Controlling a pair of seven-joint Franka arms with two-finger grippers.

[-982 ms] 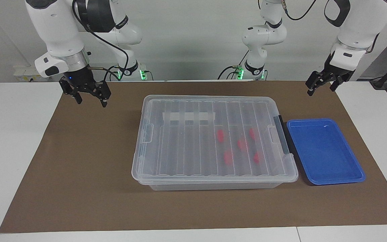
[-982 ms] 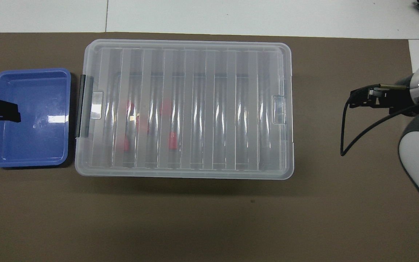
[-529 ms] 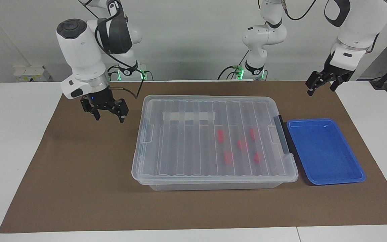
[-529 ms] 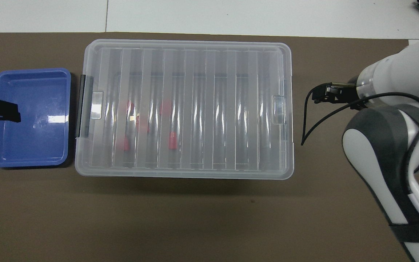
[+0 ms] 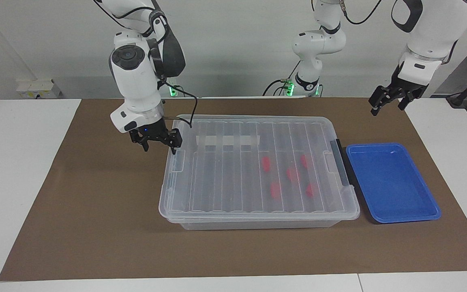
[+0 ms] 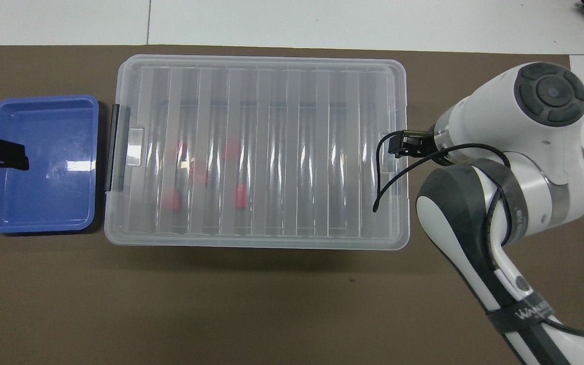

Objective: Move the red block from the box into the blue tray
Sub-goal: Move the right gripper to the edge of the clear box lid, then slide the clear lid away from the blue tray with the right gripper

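right gripper (image 5: 159, 149) moved in from the mat (image 5: 95, 194) at its own end, now at the box (image 5: 258, 170) end latch, jaws open

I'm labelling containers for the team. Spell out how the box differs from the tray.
The box is clear and see-through; the tray is solid blue. The box is much the larger and deeper; the tray is shallow. The box is shut under a ribbed lid with red blocks inside; the tray is open and holds nothing. Both are rectangular with rounded corners and lie side by side on the brown mat.
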